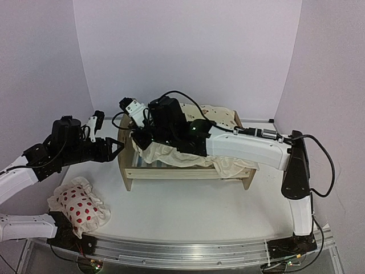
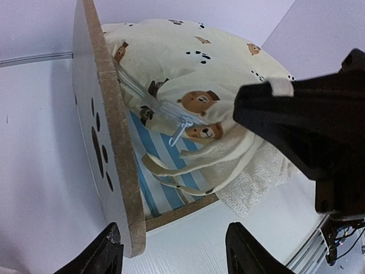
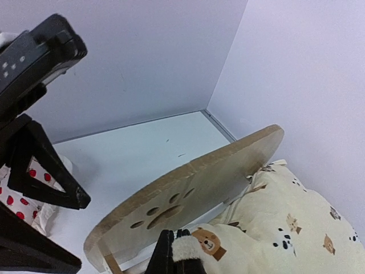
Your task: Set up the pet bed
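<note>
Pet bed [image 1: 188,173] sits mid-frame in the top view on the white worktop [image 1: 188,211], with its headboard [image 1: 126,165] at the left end. The paw-print cutout shows in both wrist views [image 3: 165,214]. A cream cushion [image 1: 165,153] with bear print lies bunched in the frame, one end spilling over the right end of the bed. Its zip [image 2: 182,123] and loose ties hang over the blue-striped base [image 2: 165,182].

Right arm reaches in from the right across the bed. The right tool [image 3: 175,248] is closed, pinching a fold of the cushion just inside the headboard.

Left tool [image 1: 118,148] comes in from the left at headboard height with its jaws apart and nothing in them. The headboard's edge [image 2: 108,125] lines up between its fingertips [image 2: 108,254] in the left wrist view; can't tell if they touch it.

Red-spotted white pillow [image 1: 77,205] lies lower left on the worktop, apart from the bed
</note>
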Controlling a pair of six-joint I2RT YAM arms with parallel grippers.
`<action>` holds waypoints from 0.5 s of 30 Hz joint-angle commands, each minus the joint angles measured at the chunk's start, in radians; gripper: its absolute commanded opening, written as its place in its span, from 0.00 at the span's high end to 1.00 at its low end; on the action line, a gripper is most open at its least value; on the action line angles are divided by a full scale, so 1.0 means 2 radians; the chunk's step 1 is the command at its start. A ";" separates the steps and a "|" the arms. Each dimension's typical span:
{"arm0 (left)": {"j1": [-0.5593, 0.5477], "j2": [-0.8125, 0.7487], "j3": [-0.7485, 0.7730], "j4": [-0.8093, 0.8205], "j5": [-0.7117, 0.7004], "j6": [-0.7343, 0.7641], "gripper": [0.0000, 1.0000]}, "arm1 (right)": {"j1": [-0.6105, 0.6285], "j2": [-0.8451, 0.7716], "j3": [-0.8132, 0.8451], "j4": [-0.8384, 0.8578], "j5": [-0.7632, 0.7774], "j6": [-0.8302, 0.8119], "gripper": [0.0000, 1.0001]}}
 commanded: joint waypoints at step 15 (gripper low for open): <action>-0.003 0.164 0.117 0.084 0.063 0.062 0.46 | -0.058 -0.064 0.008 -0.026 -0.049 0.029 1.00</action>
